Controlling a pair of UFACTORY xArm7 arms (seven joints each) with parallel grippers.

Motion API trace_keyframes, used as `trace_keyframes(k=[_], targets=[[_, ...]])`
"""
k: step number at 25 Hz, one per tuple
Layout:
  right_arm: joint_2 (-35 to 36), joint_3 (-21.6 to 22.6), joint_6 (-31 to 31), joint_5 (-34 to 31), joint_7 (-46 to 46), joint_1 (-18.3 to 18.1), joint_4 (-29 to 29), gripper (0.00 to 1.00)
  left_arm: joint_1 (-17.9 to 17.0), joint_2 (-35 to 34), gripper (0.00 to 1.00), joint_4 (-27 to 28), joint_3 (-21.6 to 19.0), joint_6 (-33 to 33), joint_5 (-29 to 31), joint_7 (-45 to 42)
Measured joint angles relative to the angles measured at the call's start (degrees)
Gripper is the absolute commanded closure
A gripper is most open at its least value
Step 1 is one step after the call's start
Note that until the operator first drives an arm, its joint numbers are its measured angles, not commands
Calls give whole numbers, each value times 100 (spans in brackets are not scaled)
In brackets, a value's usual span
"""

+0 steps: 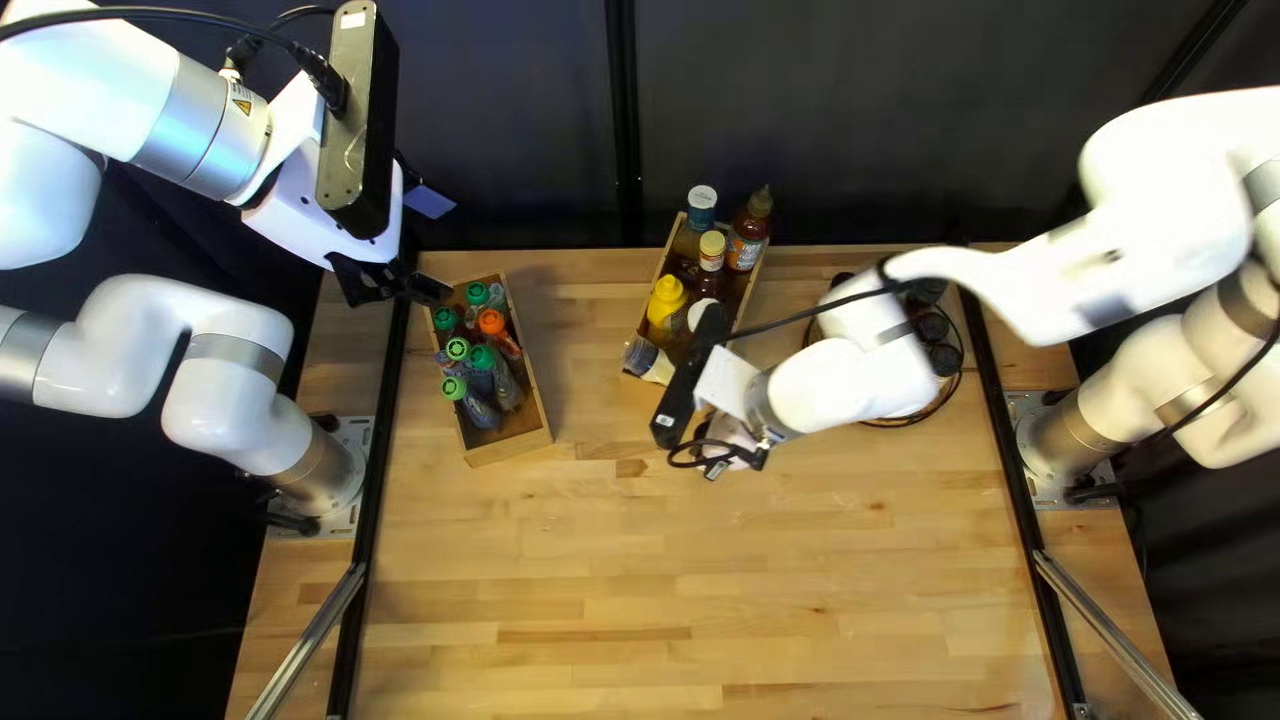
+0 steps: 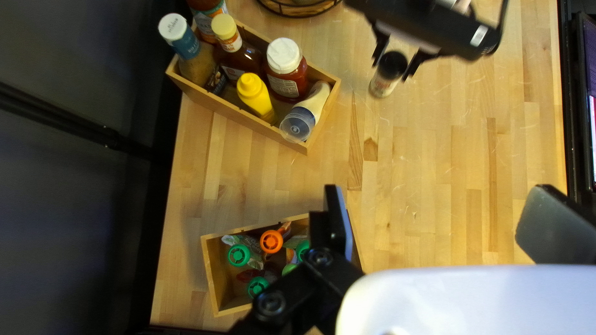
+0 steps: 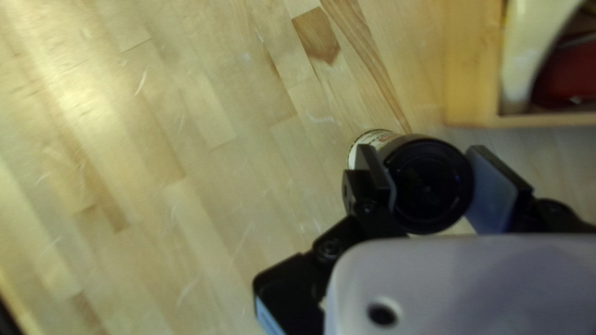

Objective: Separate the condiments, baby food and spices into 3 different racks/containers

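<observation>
Near the middle of the top left view the right gripper point(image 1: 728, 447) is clamped on a black-capped spice jar point(image 2: 385, 84) — just below the condiment box point(image 2: 217, 105) — while, upper left, the left gripper point(image 1: 424, 244) hangs with fingers wide apart.

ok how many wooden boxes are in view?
2. Pouch box: toward the left of the top left view. Sauce box: near the middle of the table's far edge. No third visible, though my right arm could hide one.
</observation>
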Motion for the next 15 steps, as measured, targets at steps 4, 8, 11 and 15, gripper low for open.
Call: trace_keyframes(k=[4, 8, 11, 15], targets=[[-1198, 79, 882, -132, -33, -61, -311, 100, 0, 0, 0, 0, 0, 0, 0, 0], [-2395, 131, 1771, -278, -165, -284, -646, 100, 0, 0, 0, 0, 0, 0, 0, 0], [-3184, 162, 2414, -455, -315, -562, -820, 100, 0, 0, 0, 0, 0, 0, 0, 0], [-3692, 175, 2947, -760, -481, -929, -897, 100, 0, 0, 0, 0, 0, 0, 0, 0]])
